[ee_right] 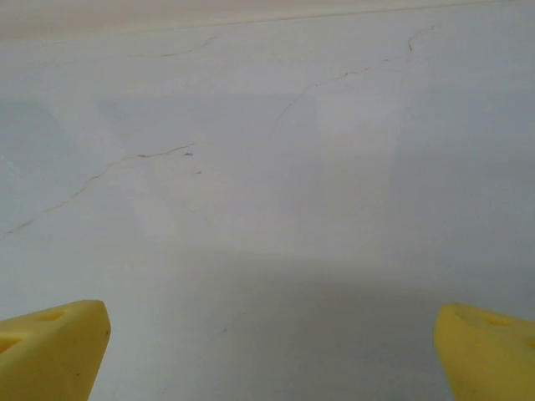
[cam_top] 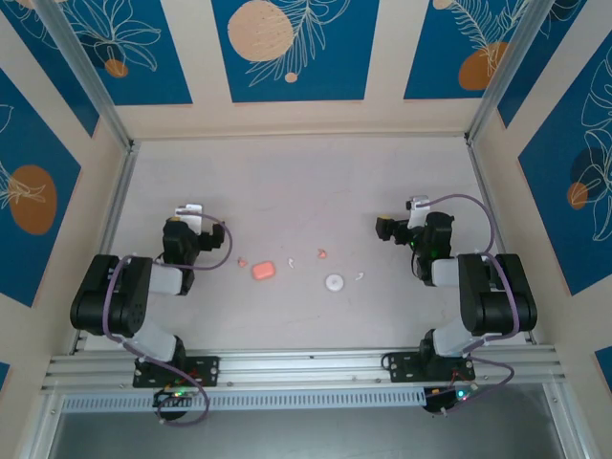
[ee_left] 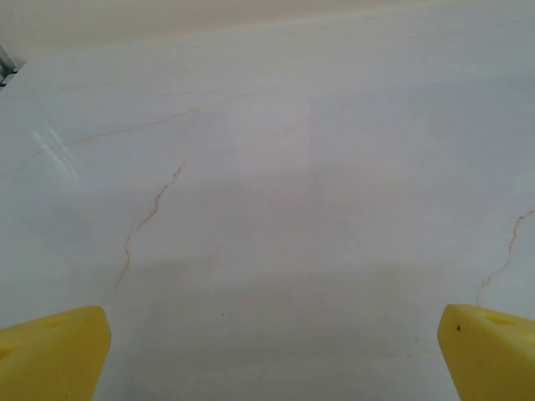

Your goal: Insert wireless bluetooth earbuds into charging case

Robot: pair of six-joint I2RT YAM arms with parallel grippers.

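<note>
Opening step, nothing held yet
Left gripper (ee_left: pixel 267 355) spread wide, empty; right gripper (ee_right: pixel 269 351) likewise
Charging case (cam_top: pixel 264 271) flat on table (cam_top: pixel 287 182) between arms; earbud (cam_top: pixel 242 260) just left of it, second earbud (cam_top: pixel 322 254) near on right
Next, probably: reach inward, steady case, pinch tiny bud precisely

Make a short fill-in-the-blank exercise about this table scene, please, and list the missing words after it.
1. In the top view, the charging case lies ___ the two earbuds.
2. The charging case lies nearer to the base of the ___ arm.
3. The left gripper and the right gripper hold nothing, and their jaws stand ___.
4. The fingertips of both grippers are ___ in colour.

Missing words: between; left; open; yellow.
</note>
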